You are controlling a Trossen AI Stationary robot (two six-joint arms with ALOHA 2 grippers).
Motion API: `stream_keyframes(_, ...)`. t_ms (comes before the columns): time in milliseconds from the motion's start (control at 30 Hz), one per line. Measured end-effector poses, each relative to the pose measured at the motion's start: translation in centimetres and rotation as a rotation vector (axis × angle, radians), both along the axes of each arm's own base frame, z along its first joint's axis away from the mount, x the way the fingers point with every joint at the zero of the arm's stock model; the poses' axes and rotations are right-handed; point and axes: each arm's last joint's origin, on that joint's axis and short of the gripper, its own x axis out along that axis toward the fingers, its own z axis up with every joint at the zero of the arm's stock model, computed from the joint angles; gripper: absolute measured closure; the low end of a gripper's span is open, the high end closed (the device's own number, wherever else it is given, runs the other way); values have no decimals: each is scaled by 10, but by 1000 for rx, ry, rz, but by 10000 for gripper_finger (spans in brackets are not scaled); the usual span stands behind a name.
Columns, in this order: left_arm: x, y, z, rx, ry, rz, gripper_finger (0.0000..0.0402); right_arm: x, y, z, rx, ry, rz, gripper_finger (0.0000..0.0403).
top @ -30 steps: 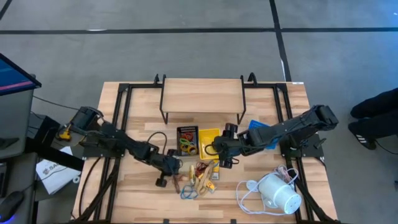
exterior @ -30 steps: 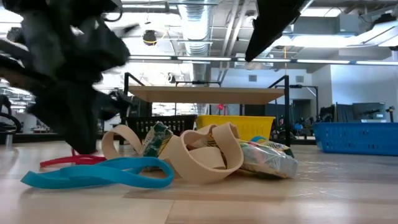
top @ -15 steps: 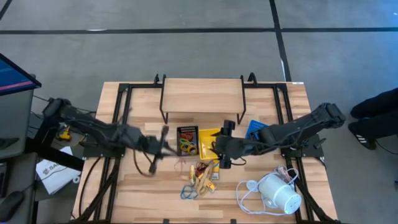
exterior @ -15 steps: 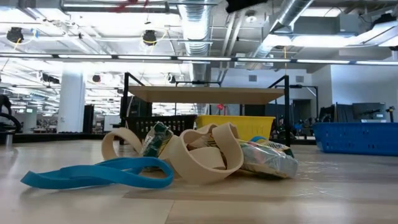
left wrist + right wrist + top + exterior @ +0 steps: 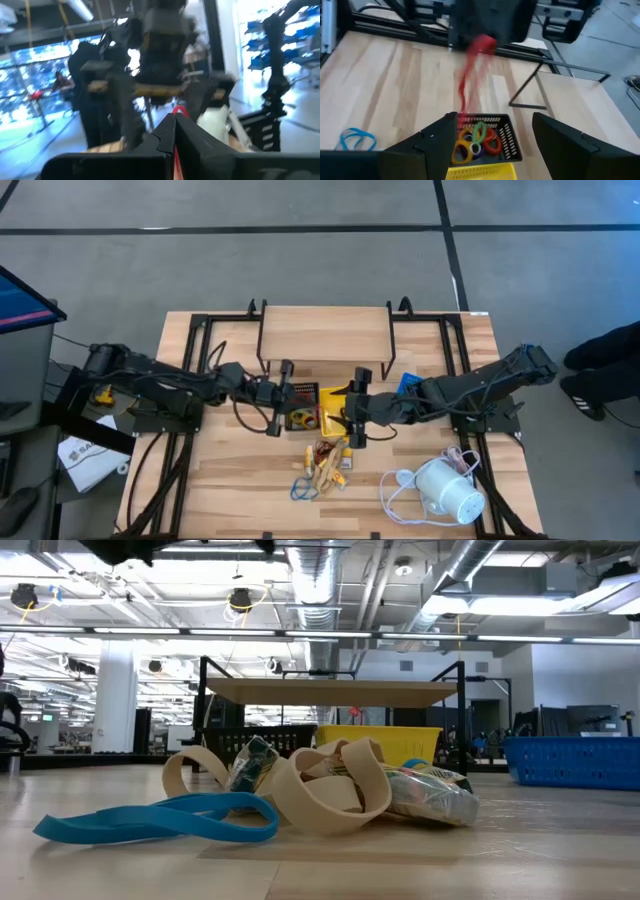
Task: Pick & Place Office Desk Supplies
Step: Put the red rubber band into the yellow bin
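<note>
Left gripper [image 5: 287, 387]: clamped on red rubber band [image 5: 470, 70], hung above black mesh tray [image 5: 302, 405] for release.
Right gripper [image 5: 357, 412]: fingers apart, empty, high above yellow tray [image 5: 337, 398].

Left wrist view, heavy motion blur. Left gripper [image 5: 174, 131]: two dark fingers [image 5: 162, 135] pressed together, tips meeting at centre of frame. Thin red rubber-band loop [image 5: 178, 112] pinched between the tips, a small red bit showing above them and a red strip running down along the seam between the fingers. Directly beyond: the other dark robot arm [image 5: 162, 45], blurred, facing this camera. Pale wooden table surface [image 5: 107, 146] visible low beside the fingers. Background: bright blue-lit room, black frame stand [image 5: 277, 75] at one side. Details otherwise unreadable.
</note>
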Motion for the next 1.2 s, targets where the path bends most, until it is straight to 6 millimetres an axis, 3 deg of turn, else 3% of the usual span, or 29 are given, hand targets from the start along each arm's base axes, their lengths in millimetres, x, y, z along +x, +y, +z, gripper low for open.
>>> stream_keyframes(200,24,-6,9,17,-27,-55,401,5,-8,-2,57,-13,49,148)
stream_keyframes(433,37,-3,4,46,-6,-61,401,5,-5,-4,93,-8,110,148)
stream_keyframes(600,38,-2,1,47,25,-53,401,3,-4,-6,74,10,72,148)
stream_keyframes(767,35,-4,6,47,16,-59,401,0,-24,-12,-28,59,-173,148)
stream_keyframes(900,35,-2,5,61,24,-46,401,-3,-37,-13,-22,86,-248,148)
stream_keyframes(1067,33,0,6,98,50,6,401,-18,-42,-6,-23,121,-253,148)
stream_keyframes(1200,29,5,10,114,58,28,401,-34,-37,8,58,114,-137,148)
